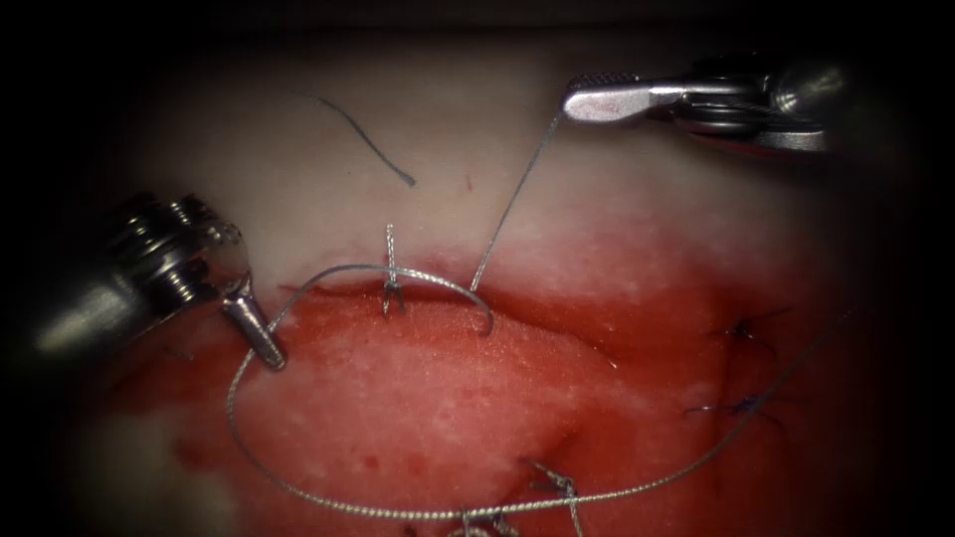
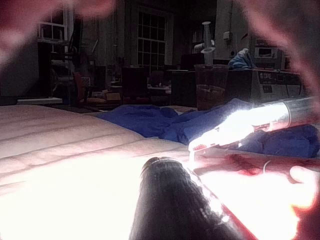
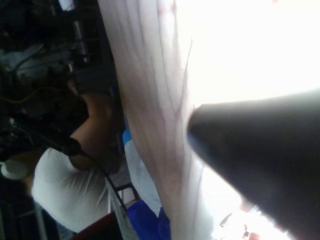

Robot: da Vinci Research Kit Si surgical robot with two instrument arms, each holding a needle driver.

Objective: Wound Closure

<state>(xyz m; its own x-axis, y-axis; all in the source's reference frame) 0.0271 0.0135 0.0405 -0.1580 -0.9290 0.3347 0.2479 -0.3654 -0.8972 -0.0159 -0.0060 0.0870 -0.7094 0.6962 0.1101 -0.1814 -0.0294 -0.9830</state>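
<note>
Steel on the far left first: left tool [image 1: 267,348], jaws closed down to a single taper, tip pressed onto the red fluid [image 1: 418,398] at the left end of the cut [image 1: 557,333]. Thread [image 1: 231,398] crossing right at that tip, pinched or merely passing behind, impossible to tell. Danger number one right there: a big slack loop sagging low and sweeping off to the right, ready to hook around the tip on any twitch and end in a tangle.

Moving inward: thread [image 1: 428,280], arching from the left tool's tip along the upper edge of the cut, draped over an earlier stitch [image 1: 391,288]. Right end curling down to the wet surface; buried or just resting, can't say. Loose like that, liable to roll or get dragged under any tightening of the thread, with a hunt through the fluid to follow.

Above, on pale tissue [image 1: 249,179], a cut end of thread [image 1: 363,139], well apart from everything, harmless.

Over to the right: right tool [image 1: 587,103], jaws clamped flat on the thread, strand running straight and taut down to the tissue just beside the arch's right end. Biggest worry here, judging by that tension: too hard a pull, with a risk of sawing through the soft edge or fraying at the clamp. Further right, more dark stitches [image 1: 741,331], close enough to the sweeping loop for a snag.
</note>
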